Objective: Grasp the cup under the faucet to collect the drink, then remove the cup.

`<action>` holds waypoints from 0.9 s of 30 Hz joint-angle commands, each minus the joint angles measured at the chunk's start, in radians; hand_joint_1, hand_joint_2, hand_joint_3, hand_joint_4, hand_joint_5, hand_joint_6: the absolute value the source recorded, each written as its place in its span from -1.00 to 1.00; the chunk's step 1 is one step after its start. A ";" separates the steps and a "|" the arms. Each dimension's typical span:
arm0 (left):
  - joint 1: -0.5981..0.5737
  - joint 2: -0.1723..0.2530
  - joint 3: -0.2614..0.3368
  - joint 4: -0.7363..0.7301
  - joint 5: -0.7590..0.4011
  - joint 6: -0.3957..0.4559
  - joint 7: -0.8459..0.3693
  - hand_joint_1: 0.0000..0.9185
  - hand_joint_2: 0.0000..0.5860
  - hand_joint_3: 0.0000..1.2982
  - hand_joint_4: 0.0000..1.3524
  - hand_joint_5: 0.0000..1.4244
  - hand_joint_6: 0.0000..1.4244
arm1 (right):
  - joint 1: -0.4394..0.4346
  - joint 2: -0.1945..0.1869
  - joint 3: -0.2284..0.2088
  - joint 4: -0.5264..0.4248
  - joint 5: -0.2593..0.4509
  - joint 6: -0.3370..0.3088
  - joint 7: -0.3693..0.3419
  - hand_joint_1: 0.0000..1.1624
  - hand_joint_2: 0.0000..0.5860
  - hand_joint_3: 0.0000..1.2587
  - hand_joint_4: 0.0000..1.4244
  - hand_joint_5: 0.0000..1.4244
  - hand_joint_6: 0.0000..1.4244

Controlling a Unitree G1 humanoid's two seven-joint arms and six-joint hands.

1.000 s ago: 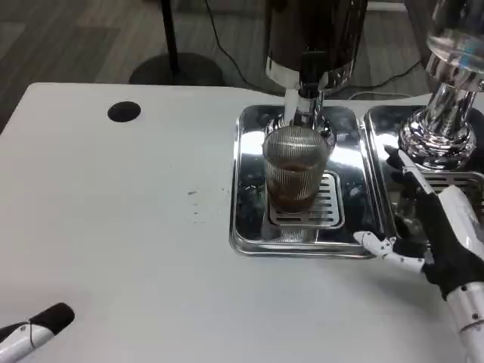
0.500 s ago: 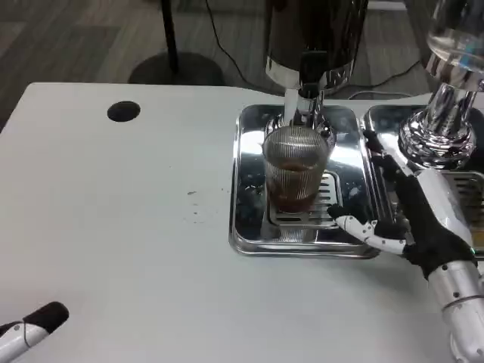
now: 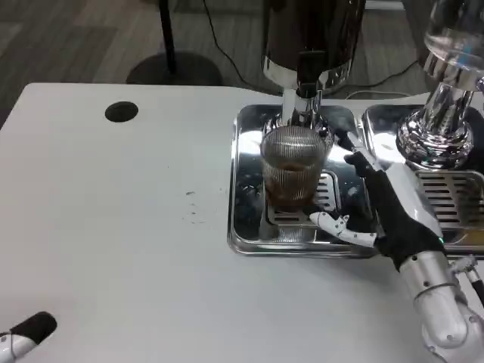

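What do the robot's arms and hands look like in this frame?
The right hand has a white back over black sides, with slim white fingers and dark tips. Its forearm is a smooth silver cylinder. The left hand shows at the corner as white with a black tip.

The right hand moves in from the bench's right edge over the steel tray, fingers spread; it now sits just beside the cup, one fingertip reaching toward the cup's base. The left hand slips lower toward the bench's near left corner.
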 commanded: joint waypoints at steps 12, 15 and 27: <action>0.023 -0.024 0.048 0.022 -0.026 -0.035 -0.001 -1.00 -0.80 -0.96 -1.00 -1.00 -1.00 | -0.113 0.043 0.044 0.108 -0.002 0.005 -0.028 0.40 -0.31 -0.90 -0.87 -0.81 -0.80; 0.029 -0.027 0.065 0.023 -0.034 -0.045 -0.004 -1.00 -0.80 -0.95 -1.00 -1.00 -1.00 | -0.133 0.053 0.049 0.134 -0.002 0.005 -0.032 0.40 -0.31 -0.90 -0.87 -0.82 -0.80; 0.041 -0.040 0.073 0.004 -0.039 -0.050 -0.013 -1.00 -0.80 -0.95 -1.00 -1.00 -1.00 | -0.170 0.067 0.050 0.204 0.005 0.002 -0.050 0.36 -0.30 -0.90 -0.86 -0.83 -0.80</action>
